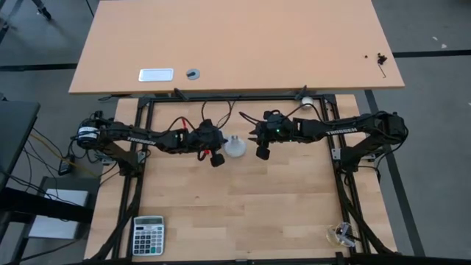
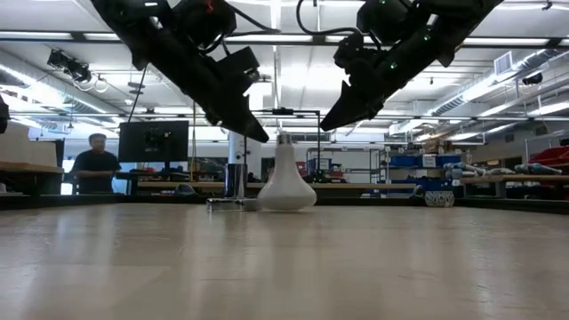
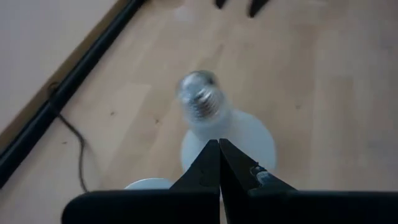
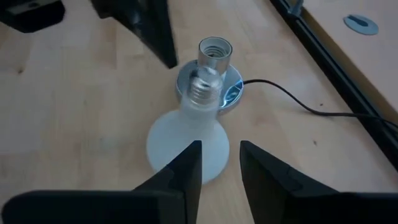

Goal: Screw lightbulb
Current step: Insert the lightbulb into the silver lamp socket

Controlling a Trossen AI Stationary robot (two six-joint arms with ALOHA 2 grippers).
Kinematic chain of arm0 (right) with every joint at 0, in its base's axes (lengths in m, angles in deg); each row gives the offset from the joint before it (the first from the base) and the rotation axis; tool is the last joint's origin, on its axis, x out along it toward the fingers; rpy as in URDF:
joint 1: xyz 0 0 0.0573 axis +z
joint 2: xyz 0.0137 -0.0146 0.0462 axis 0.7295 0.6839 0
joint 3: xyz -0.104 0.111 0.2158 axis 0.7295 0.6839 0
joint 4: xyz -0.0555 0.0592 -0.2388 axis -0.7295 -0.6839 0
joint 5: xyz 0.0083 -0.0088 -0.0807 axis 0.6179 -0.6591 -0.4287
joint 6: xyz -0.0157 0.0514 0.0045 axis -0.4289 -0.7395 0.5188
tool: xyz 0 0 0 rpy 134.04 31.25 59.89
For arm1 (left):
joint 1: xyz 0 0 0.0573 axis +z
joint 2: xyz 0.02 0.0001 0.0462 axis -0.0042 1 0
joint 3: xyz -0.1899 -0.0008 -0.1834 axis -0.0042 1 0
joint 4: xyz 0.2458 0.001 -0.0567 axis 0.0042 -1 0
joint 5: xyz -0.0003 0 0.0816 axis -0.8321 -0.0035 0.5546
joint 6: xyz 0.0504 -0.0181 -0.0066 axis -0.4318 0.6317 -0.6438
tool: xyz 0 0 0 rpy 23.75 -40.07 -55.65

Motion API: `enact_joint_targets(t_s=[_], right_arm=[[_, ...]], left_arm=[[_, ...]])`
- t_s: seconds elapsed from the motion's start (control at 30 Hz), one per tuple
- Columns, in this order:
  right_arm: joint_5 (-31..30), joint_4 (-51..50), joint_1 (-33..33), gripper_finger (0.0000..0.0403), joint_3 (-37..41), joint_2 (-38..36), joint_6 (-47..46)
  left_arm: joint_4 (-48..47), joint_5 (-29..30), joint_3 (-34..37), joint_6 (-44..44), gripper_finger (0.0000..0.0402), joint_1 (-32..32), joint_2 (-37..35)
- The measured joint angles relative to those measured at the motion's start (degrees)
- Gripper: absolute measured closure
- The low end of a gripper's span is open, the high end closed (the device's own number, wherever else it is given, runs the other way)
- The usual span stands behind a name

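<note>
The white frosted lightbulb [image 1: 234,147] stands on its dome on the wooden table, with its silvery screw base [image 4: 202,84] pointing up. Just left of it the round silver socket base [image 4: 214,78] rests flat, its thin black cord [image 4: 298,102] trailing toward the far rail. My left gripper [image 3: 219,142] is shut and hangs just left of the bulb's neck, tips slanting down toward it [image 2: 262,138]. On the bulb's right, my right gripper [image 4: 221,144] is open, its fingers slanting down toward the bulb without touching [image 2: 324,127].
A calculator [image 1: 149,235] lies at the near left corner and a small clear object [image 1: 340,234] at the near right. Black frame rails [image 1: 346,191] edge the work surface. A second table [image 1: 235,44] stands beyond. A person [image 2: 96,164] sits far behind.
</note>
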Motion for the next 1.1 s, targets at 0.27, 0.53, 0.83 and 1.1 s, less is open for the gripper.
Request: enact_joint_targets(t_s=[0.27,0.53,0.83,1.1], right_arm=[[0.13,-0.04,0.08,0.0288,0.00,-0.04,-1.20],[2.73,-0.37,1.23,0.0291,-0.02,-0.07,-3.01],[2.69,-1.51,1.53,0.0291,-0.02,-0.09,-5.54],[2.69,-1.32,1.53,0.0340,-0.02,-0.09,-5.82]], left_arm=[[10.64,-4.62,-0.19,-0.97,0.0402,1.62,5.42],[16.84,-10.40,-2.91,-2.31,0.0402,0.61,9.66],[9.93,0.85,-3.50,-2.22,0.0402,0.21,5.30],[9.06,3.59,-3.52,0.15,0.0402,2.74,4.91]])
